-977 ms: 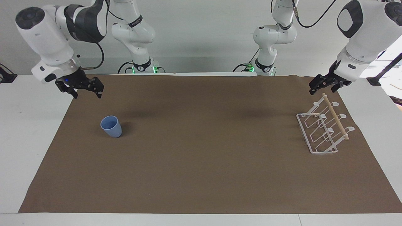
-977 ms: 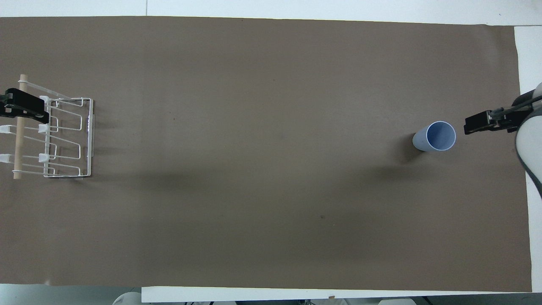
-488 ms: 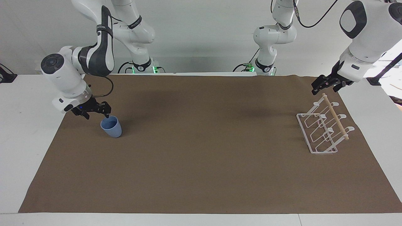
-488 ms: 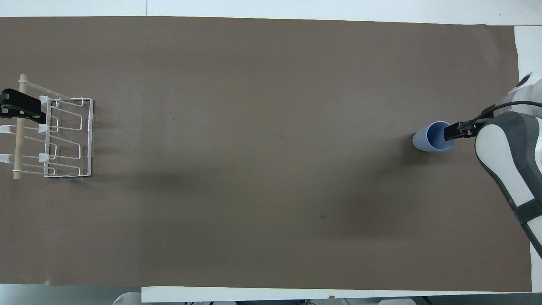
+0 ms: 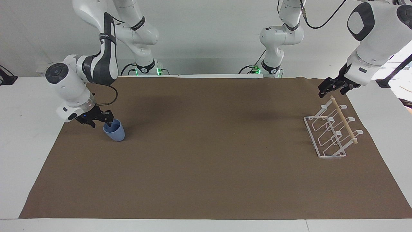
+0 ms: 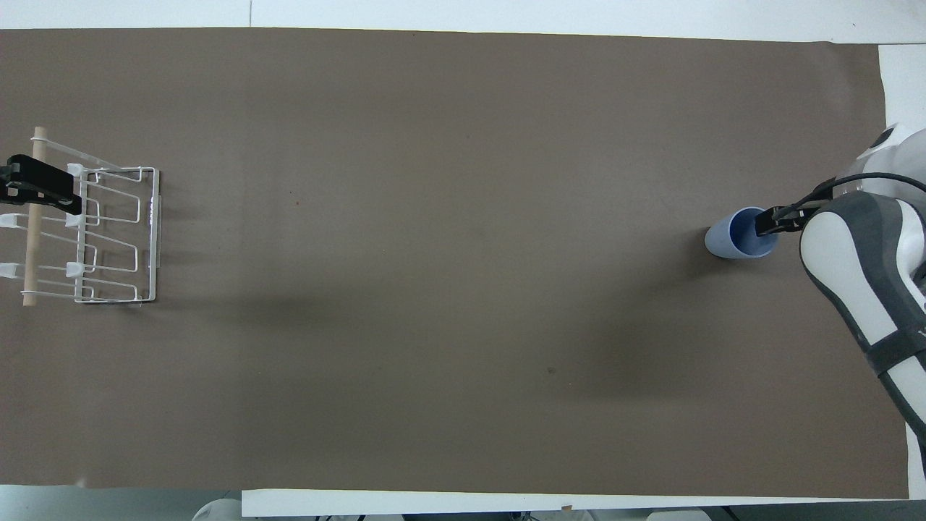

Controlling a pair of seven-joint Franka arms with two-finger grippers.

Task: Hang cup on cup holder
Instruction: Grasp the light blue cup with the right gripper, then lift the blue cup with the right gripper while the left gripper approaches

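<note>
Facing view: the right gripper is down at the rim of the single light-blue cup, which stands on the brown mat toward the right arm's end of the worktop. One finger looks to be inside the mouth of the cup and the other outside its wall, but they have not yet closed on that wall. The cup stands upright. The left gripper waits in the air over the robots' end of the one white wire cup holder, just above its wooden rod; its fingers are wide apart.

Overhead view: the cup shows its open mouth, with the right gripper covering the rim on the side toward the worktop's edge. The cup holder sits well apart at the left arm's end, with the left gripper over its rod.

The cup appears light, stiff plastic with a smooth tapering wall and no handle, so a pinch across the rim, one finger in and one out, is probably the surest hold; being so light, it could tip or skid if nudged sideways. Count: one cup, one holder, two grippers.
</note>
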